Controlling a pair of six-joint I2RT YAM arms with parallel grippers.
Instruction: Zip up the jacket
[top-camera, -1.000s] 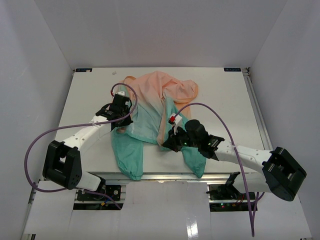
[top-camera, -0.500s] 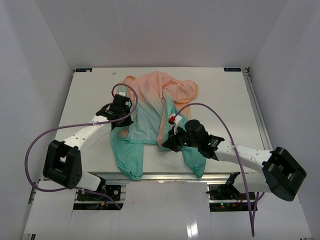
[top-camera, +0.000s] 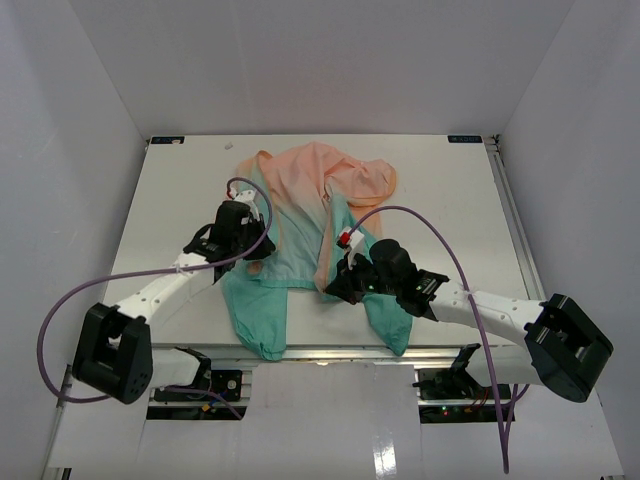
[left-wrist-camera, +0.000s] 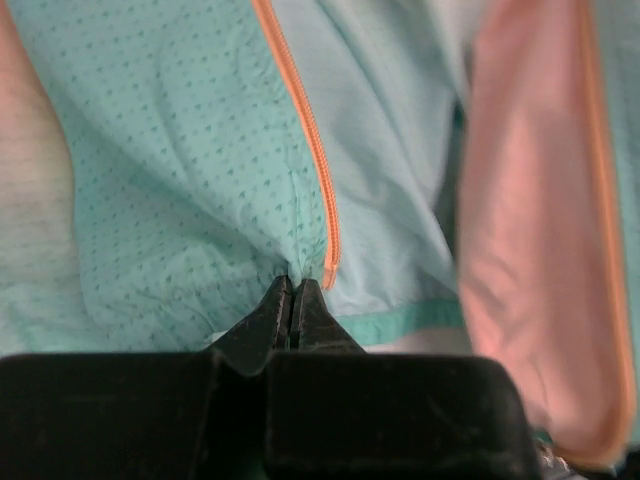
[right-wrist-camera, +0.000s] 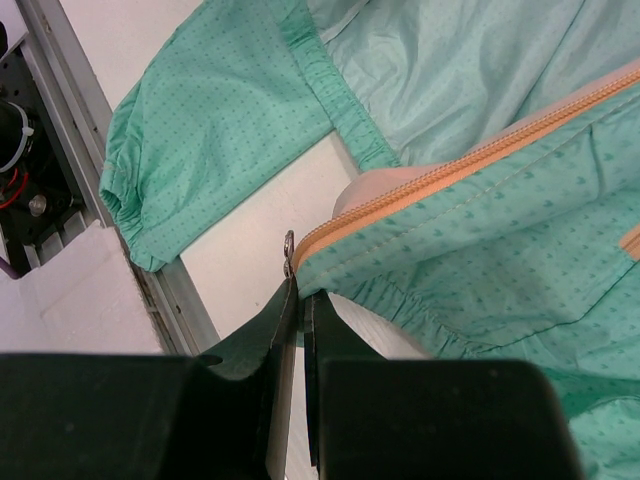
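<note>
The jacket (top-camera: 300, 215) lies crumpled at the table's middle, peach-orange at the far end and teal toward me. My left gripper (top-camera: 250, 245) is shut on the jacket's teal fabric beside the bottom end of an orange zipper strip (left-wrist-camera: 310, 150); its tips (left-wrist-camera: 293, 285) pinch the cloth. My right gripper (top-camera: 335, 285) is shut on the jacket's bottom corner (right-wrist-camera: 330, 285) of the other front panel, next to the metal zipper slider (right-wrist-camera: 288, 250) at the end of the orange zipper (right-wrist-camera: 470, 150).
A teal sleeve (top-camera: 255, 320) hangs over the near table edge, and its cuff (right-wrist-camera: 130, 215) reaches the metal rail (right-wrist-camera: 90, 130). Another teal part (top-camera: 390, 320) lies under the right arm. White walls enclose the table.
The left arm has shifted: its base link swung lower left and the gripper moved slightly toward the table's middle, dragging the teal fabric. The right arm has barely moved.
</note>
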